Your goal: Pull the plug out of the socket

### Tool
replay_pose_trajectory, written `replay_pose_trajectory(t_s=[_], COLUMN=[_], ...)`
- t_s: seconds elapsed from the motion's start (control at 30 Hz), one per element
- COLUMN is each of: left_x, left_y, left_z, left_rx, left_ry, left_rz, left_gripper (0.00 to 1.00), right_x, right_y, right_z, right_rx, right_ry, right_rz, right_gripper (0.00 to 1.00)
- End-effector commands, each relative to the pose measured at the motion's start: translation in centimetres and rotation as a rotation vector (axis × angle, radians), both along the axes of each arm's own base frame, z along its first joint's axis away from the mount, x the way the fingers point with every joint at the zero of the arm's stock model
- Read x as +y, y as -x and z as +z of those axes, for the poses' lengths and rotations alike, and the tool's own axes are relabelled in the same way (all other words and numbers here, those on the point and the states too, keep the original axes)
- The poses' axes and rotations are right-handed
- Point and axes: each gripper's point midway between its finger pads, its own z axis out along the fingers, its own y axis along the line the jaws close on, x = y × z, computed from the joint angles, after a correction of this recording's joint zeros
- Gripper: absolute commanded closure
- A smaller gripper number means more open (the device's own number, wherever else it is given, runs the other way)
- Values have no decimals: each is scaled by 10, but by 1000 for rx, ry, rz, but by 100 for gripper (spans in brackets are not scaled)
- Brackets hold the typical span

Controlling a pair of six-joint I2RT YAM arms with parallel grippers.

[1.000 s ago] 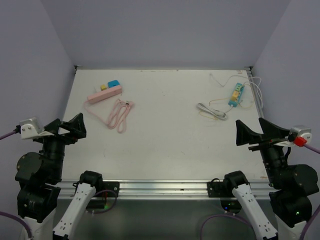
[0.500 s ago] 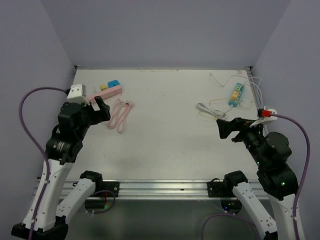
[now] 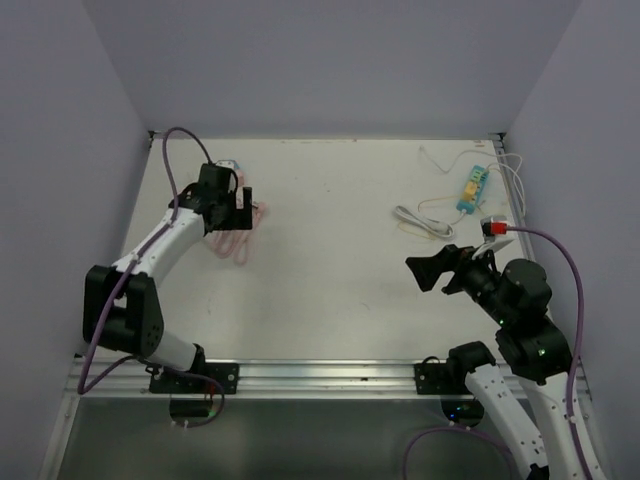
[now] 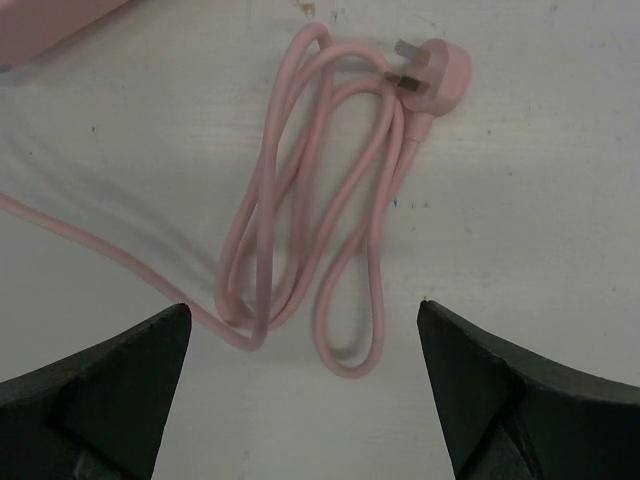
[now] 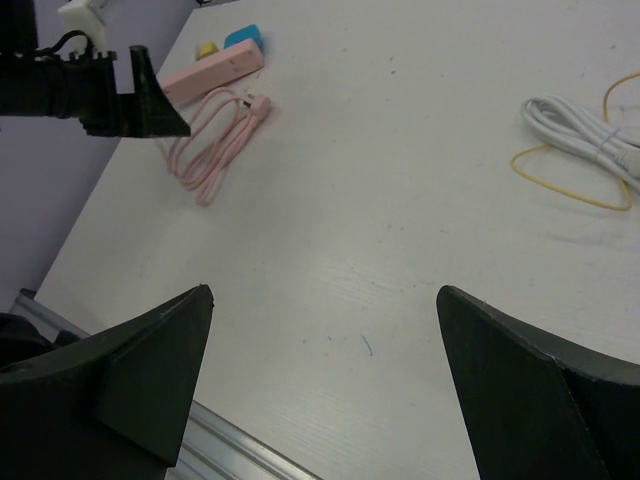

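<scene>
Left gripper (image 4: 303, 308): jaws spread wide, holding nothing, hanging over the coiled pink cord (image 4: 310, 210) in the upper left of the desk (image 3: 330, 250). In the left wrist view the coil sits between the two fingers, below them and not touching. The cord's own plug (image 4: 435, 75) lies loose at the upper right of that view, pins showing. A corner of the pink strip (image 4: 50, 20) is in the upper left of the same view.

In the right wrist view the pink strip (image 5: 212, 70) lies just above the coil in the upper left, with a yellow plug (image 5: 205, 48) and a blue plug (image 5: 245, 38) against its far edge. Can't tell from here how deep they're seated. In the top view the left arm hides most of the strip.

Right gripper (image 5: 325, 290): jaws also spread wide and empty, above bare desk in the lower right of the top view, pointing left, well apart from the strip.

A white cable (image 5: 585, 125) lies bundled on a thin yellow loop (image 5: 560, 165) in the right wrist view's upper right. A teal strip (image 3: 472, 188) sits in the top view's upper right.
</scene>
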Motion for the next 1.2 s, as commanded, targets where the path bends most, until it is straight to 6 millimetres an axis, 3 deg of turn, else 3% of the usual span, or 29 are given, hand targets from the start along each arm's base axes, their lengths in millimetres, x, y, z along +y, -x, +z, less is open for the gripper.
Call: replay_pose_trajectory(t_s=[0.0,0.03,0.07,0.13,0.23,0.4,0.53,0.67,0.73,0.93,1.13,1.17], left_x=[6,6,6,8,6,-16,-46,-68,-84,-158,-249,-271], left_y=[-51,-61,-67,-79,-86,-80,-66,-46,-42,-7,31,42], left_z=[6,9,-10,-15,-42,-72,-87,-87,-74,-60,-55,-51], left_rx=[-63,-60,-12,-2,44,133,192,192,156,147,157,155], left_ry=[-48,-54,-70,-91,-97,3,163,268,316,457,545,557], left_rz=[11,13,8,18,12,-52,-101,-114,-124,-208,-327,-374], left_gripper=[0,0,1,0,1,30,68,72,75,78,78,78], right_x=[15,16,17,18,16,14,15,13,12,13,11,10], right_y=[7,8,11,12,15,14,14,16,15,13,14,14], right_z=[10,10,9,9,7,5,4,5,4,1,2,2], right_rx=[-27,-27,-23,-27,-29,-30,-26,-30,-31,-20,-21,-23], right_ry=[-75,-76,-76,-70,-60,-59,-57,-55,-54,-61,-50,-46], right_rz=[75,83,95,105,104,93,95,89,83,82,75,70], right_gripper=[1,1,1,1,1,1,1,1,1,1,1,1])
